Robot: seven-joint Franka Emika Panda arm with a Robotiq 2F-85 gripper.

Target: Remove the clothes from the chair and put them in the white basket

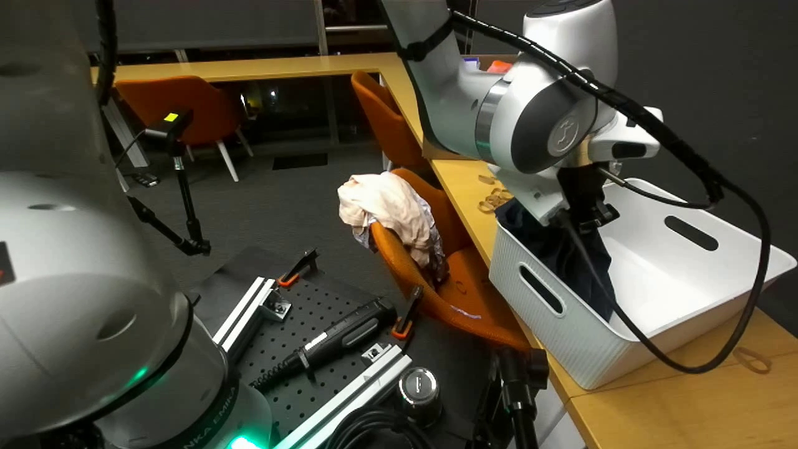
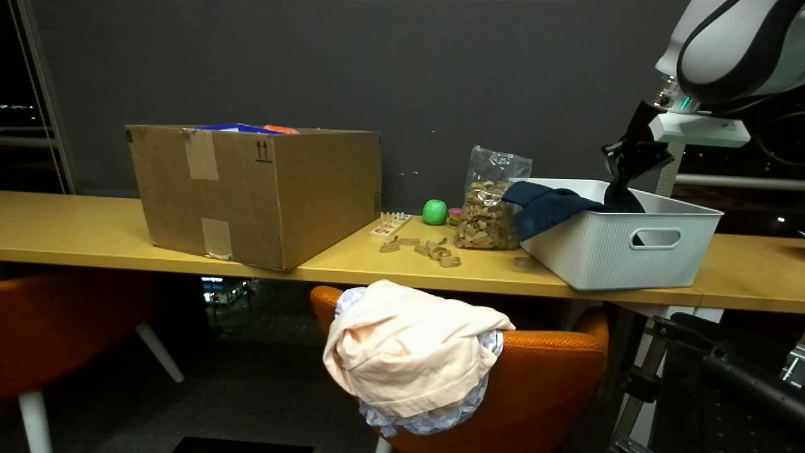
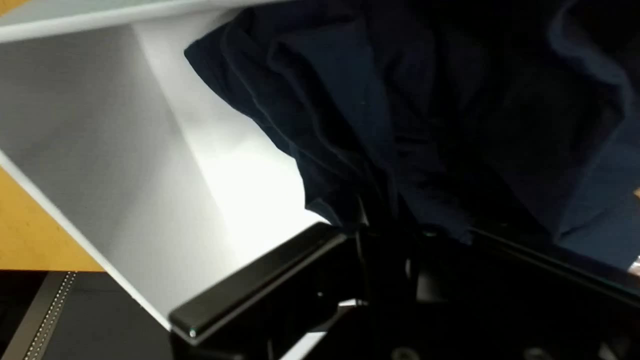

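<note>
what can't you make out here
Whether the end effector grips the dark cloth: wrist view, lost in shadow.
Extent of the patterned cloth: in an exterior view, under pink cloth.
Feet of the draped chair: in an exterior view, below bottom edge.
Floor of the cardboard box: in an exterior view, behind its walls.

Near the fingers, there's a clear bag; farther out, a green ball; beyond that, a cardboard box!

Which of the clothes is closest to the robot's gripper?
The dark blue cloth, right by the black gripper, partly inside the white ribbed basket; the pale peach cloth and patterned bluish cloth hang on an orange chair.
</note>
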